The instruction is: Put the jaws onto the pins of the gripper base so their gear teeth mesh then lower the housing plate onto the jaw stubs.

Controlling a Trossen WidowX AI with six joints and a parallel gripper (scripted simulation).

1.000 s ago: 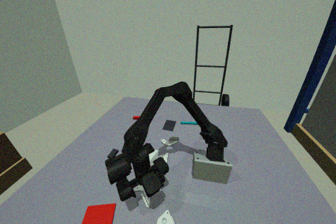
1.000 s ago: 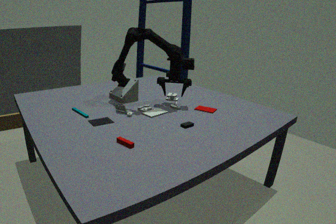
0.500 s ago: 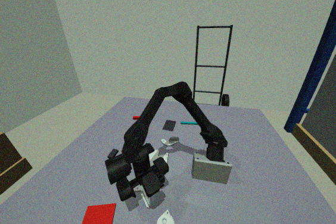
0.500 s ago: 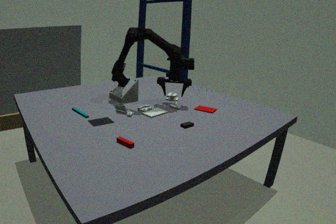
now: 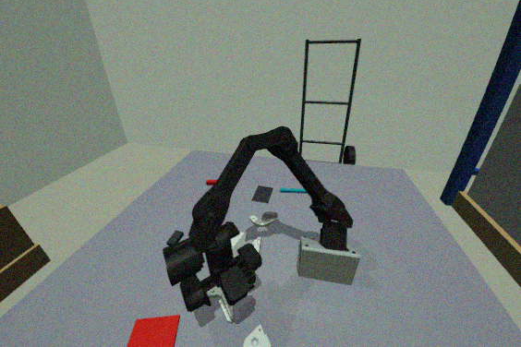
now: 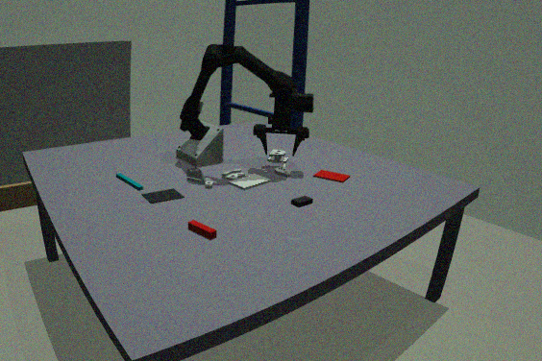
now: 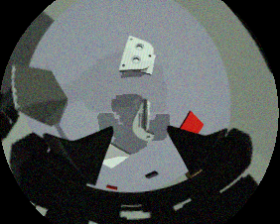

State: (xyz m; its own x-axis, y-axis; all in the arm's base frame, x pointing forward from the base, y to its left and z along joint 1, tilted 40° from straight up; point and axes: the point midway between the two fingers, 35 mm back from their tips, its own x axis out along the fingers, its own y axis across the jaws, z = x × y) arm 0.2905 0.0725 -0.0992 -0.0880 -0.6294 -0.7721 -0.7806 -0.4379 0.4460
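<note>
My gripper (image 5: 215,292) (image 6: 280,155) (image 7: 141,128) is open and empty, pointing down. A white curved jaw (image 5: 226,309) (image 6: 283,172) (image 7: 143,133) lies on the table below the gap between the fingers. A white plate-like part with two round features (image 5: 256,340) (image 6: 277,156) (image 7: 130,56) stands beyond that jaw; I cannot tell whether it is the base or the housing plate. Another white part (image 5: 258,245) (image 6: 234,174) sits beside a flat white panel (image 5: 237,242) (image 6: 248,182) (image 7: 115,162). A second curved jaw (image 5: 261,221) (image 6: 209,184) lies further off. My arm hides some of this in the top view.
A red tile (image 5: 154,332) (image 6: 332,176) (image 7: 192,123) and a black block (image 6: 302,202) (image 7: 152,174) lie nearby. A red bar (image 5: 212,182) (image 6: 202,229), a dark square (image 5: 262,194) (image 6: 163,196) and a teal bar (image 5: 293,190) (image 6: 130,181) lie further off. The arm stands on a grey block (image 5: 328,263) (image 6: 211,153).
</note>
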